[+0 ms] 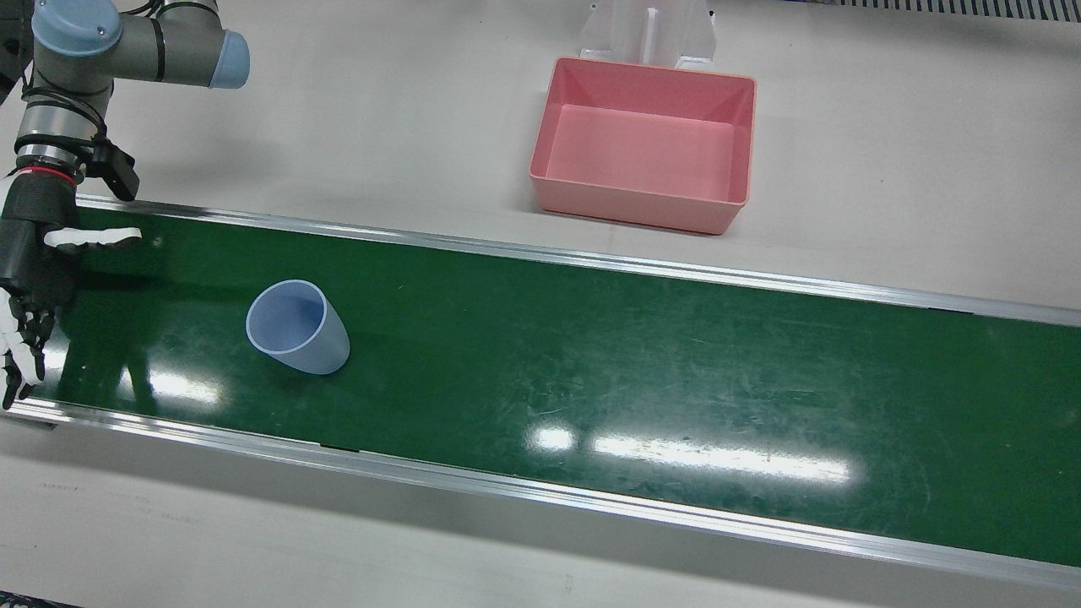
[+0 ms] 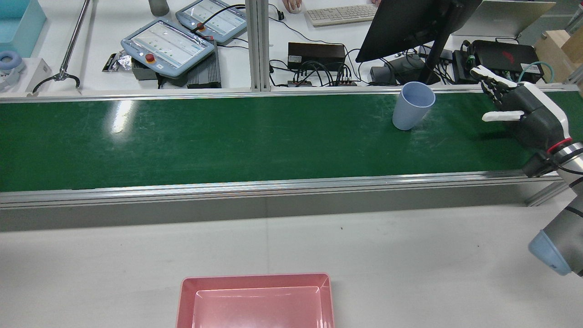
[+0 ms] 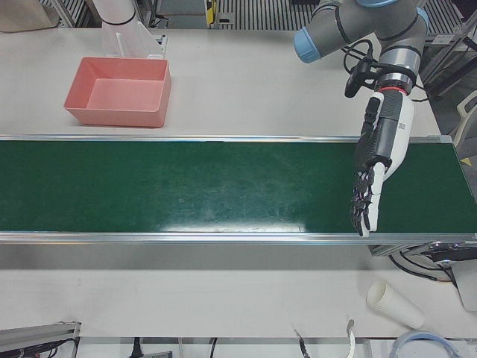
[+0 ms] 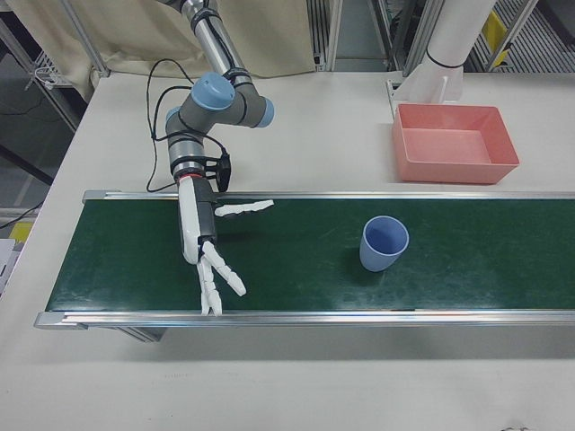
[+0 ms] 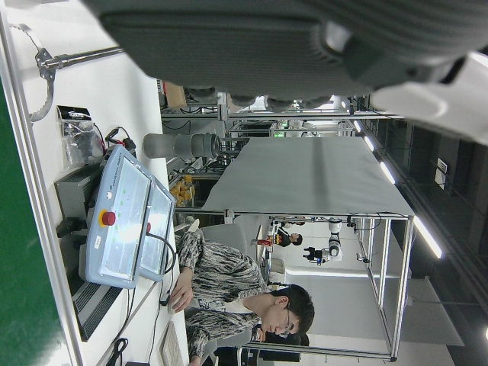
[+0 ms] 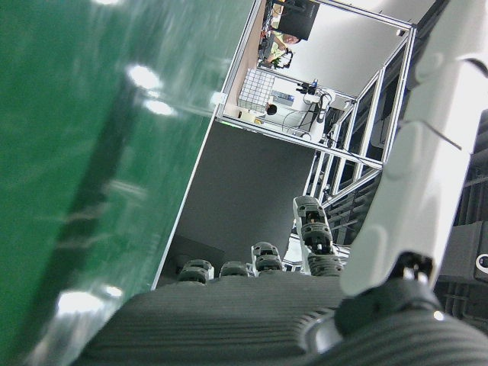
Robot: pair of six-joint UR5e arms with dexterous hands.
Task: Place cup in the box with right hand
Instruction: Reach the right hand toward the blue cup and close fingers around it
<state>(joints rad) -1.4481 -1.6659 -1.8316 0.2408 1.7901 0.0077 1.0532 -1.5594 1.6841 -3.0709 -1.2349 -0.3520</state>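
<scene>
Belt (image 1: 591,355) nearest; blue cup (image 1: 297,327) upright, ungrasped. Your right hand (image 1: 29,279), fingers spread and empty, waits at the cup's 9 o'clock: reach step; close in, then wrap.

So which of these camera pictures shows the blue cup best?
The front view: the cup stands near and unobstructed on the green belt, its open mouth plain. The right-front and rear views show it smaller. The left-front view and both hand views miss it.
</scene>
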